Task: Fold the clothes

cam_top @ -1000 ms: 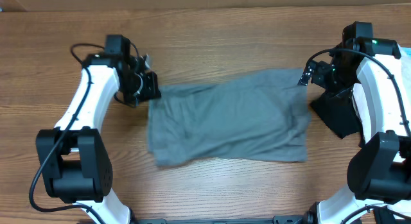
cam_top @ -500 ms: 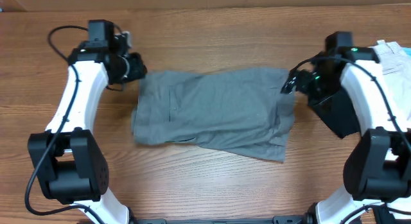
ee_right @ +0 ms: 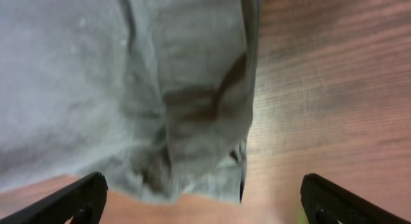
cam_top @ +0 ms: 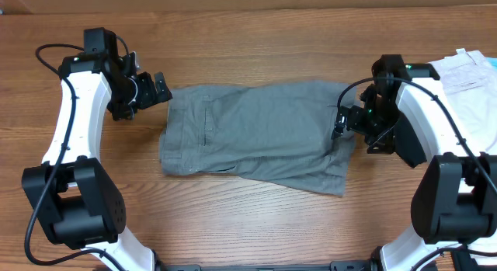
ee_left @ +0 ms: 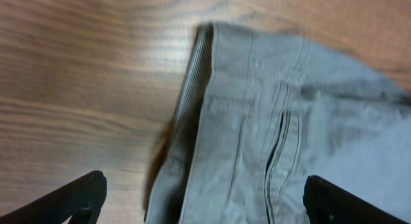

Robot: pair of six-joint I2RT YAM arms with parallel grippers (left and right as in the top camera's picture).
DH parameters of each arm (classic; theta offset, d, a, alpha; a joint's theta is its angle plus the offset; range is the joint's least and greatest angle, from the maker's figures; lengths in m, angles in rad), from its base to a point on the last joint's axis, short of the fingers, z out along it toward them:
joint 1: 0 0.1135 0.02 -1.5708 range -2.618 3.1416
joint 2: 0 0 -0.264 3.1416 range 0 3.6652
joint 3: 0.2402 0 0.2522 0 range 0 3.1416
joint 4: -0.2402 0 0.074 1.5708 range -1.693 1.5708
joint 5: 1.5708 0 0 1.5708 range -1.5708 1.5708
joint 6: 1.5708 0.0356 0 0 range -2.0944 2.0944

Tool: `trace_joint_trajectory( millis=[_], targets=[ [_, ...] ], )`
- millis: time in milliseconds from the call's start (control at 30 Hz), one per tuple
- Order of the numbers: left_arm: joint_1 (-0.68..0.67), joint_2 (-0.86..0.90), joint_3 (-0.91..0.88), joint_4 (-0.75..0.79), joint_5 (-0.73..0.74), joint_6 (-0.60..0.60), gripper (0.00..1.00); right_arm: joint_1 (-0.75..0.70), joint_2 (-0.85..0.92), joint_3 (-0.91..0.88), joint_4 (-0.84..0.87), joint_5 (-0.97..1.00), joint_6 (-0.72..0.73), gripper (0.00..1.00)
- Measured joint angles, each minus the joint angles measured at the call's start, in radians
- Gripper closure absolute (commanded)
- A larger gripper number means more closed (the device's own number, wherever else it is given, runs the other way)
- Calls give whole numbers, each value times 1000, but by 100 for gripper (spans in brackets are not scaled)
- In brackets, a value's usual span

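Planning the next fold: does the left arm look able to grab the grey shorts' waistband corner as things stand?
Probably yes: its fingers are open just beside the grey shorts' waistband corner, with nothing lying between.

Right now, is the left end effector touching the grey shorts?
No. Overhead, the open left end effector sits at the grey shorts' edge, but raised clear of them.
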Motion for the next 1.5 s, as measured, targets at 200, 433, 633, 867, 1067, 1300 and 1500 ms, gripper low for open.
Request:
trace_joint_trajectory(
  millis=[200, 433, 633, 867, 1067, 1300, 1500],
  targets=[
    [-10, 0, 0, -25, 6, 4, 0, 0, 0, -125, 154, -21, 0, 8],
    [-10, 0, 0, -24, 6, 6, 0, 0, 0, -203, 227, -85, 0, 72],
    [-10, 0, 0, -25, 6, 8, 0, -2, 0, -196, 167, -93, 3, 96],
    [-10, 0, 0, -27, 6, 8, 0, -10, 0, -114, -97, -64, 3, 47],
    [-10, 0, 0, -21, 7, 8, 0, 24, 0, -178, -114, -47, 4, 16],
    [-10, 0, 0, -20, 7, 8, 0, 63, 0, -244, -100, -7, 85, 16],
    [-10, 0, 0, -20, 7, 8, 0, 63, -8, -243, -87, 10, 113, 37]
  ],
)
